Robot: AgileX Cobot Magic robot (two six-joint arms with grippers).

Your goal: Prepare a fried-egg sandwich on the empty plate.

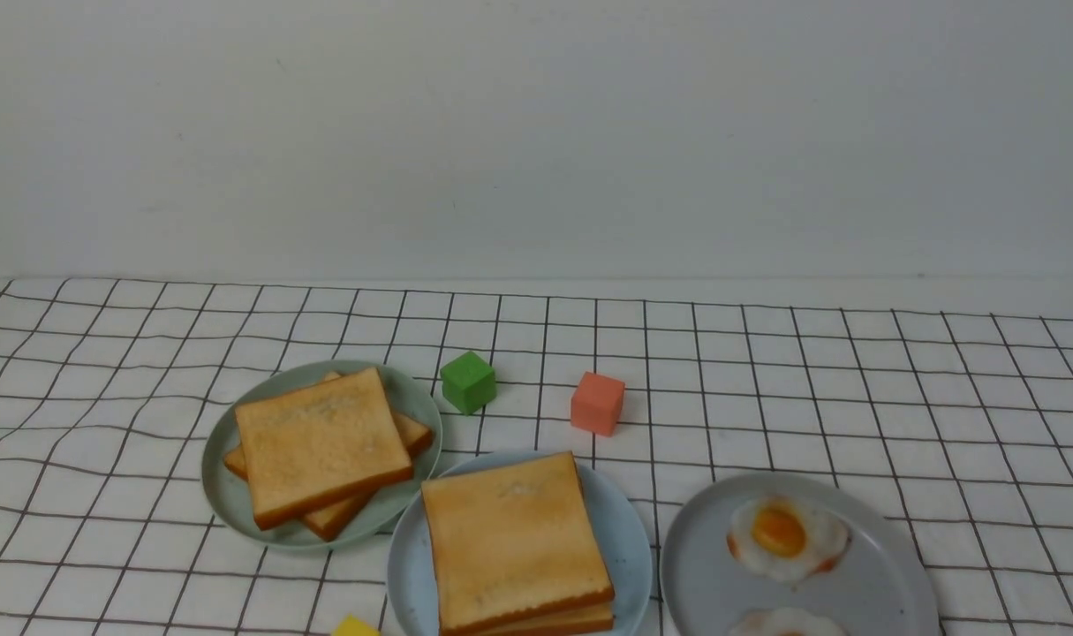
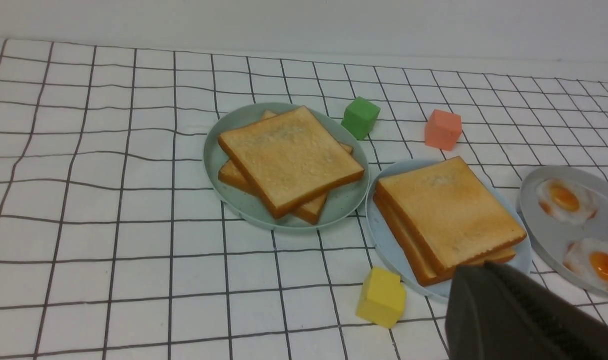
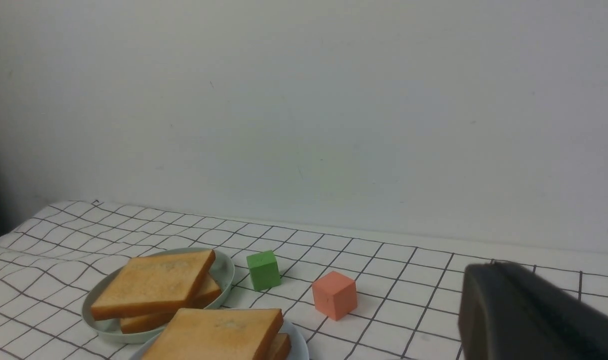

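The light-blue plate (image 1: pixel 629 530) sits at the front centre and is no longer empty. On it lie two golden toast slices stacked as a sandwich (image 1: pixel 514 539); what lies between them is hidden. In the left wrist view my left gripper (image 2: pixel 479 268) hangs shut and holding nothing, just in front of the sandwich (image 2: pixel 446 212) and the plate (image 2: pixel 384 240). My right gripper (image 3: pixel 489 270) is also shut and empty, above the cloth well to the right of the sandwich (image 3: pixel 213 332). Neither gripper shows in the front view.
A pale green plate (image 1: pixel 227 477) at the left holds two loose toast slices (image 1: pixel 320 446). A grey plate (image 1: pixel 889 583) at the right holds two fried eggs (image 1: pixel 785 534). A green cube (image 1: pixel 468 382), a coral cube (image 1: pixel 597 403) and a yellow cube (image 2: pixel 382 296) lie on the checked cloth.
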